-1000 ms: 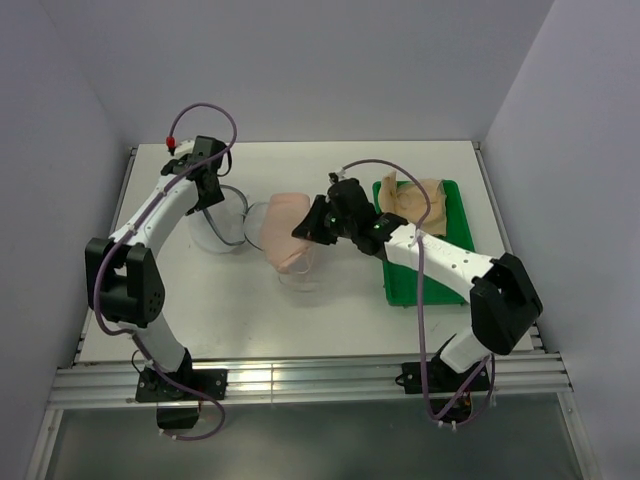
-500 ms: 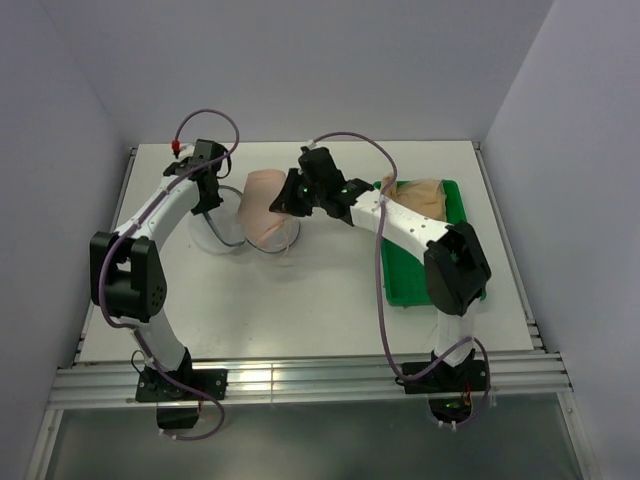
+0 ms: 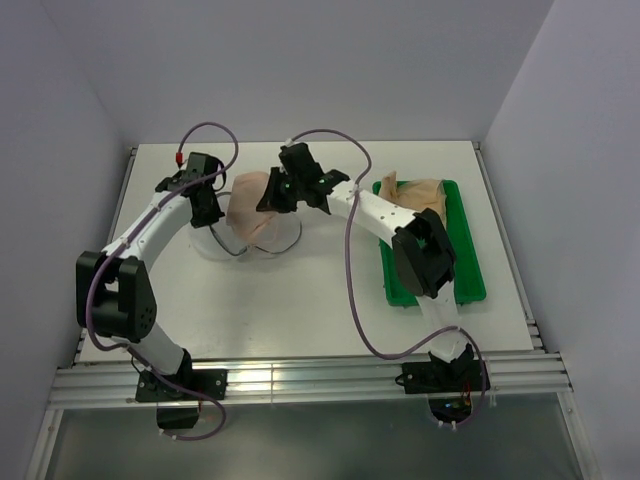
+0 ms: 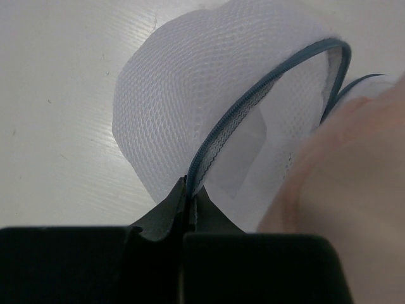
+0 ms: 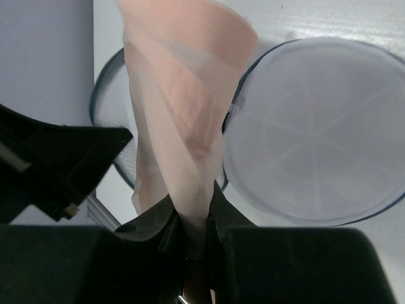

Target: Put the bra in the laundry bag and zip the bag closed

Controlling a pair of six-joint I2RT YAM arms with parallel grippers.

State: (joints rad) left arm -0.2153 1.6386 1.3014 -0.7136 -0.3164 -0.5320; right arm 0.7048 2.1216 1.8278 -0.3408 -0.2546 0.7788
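The pale pink bra (image 5: 183,95) hangs from my right gripper (image 5: 196,218), which is shut on a fold of it. In the top view the bra (image 3: 248,205) hangs over the open laundry bag (image 3: 225,242), with the right gripper (image 3: 268,195) at its right edge. The bag's two white mesh halves lie side by side, one domed (image 4: 190,82) and one flatter (image 5: 316,133). My left gripper (image 4: 190,193) is shut on the domed half's grey zip rim (image 4: 253,95). The bra (image 4: 354,190) fills the right side of the left wrist view. The zip is open.
A green tray (image 3: 462,275) lies at the right of the table with a tan garment (image 3: 420,195) at its far end. The right arm's elbow (image 3: 425,255) is over the tray. White walls close in the table at the back and both sides.
My left gripper has closed on the bag's zip rim. The right arm has carried the bra left and farther back, from over the table's middle to above the bag.
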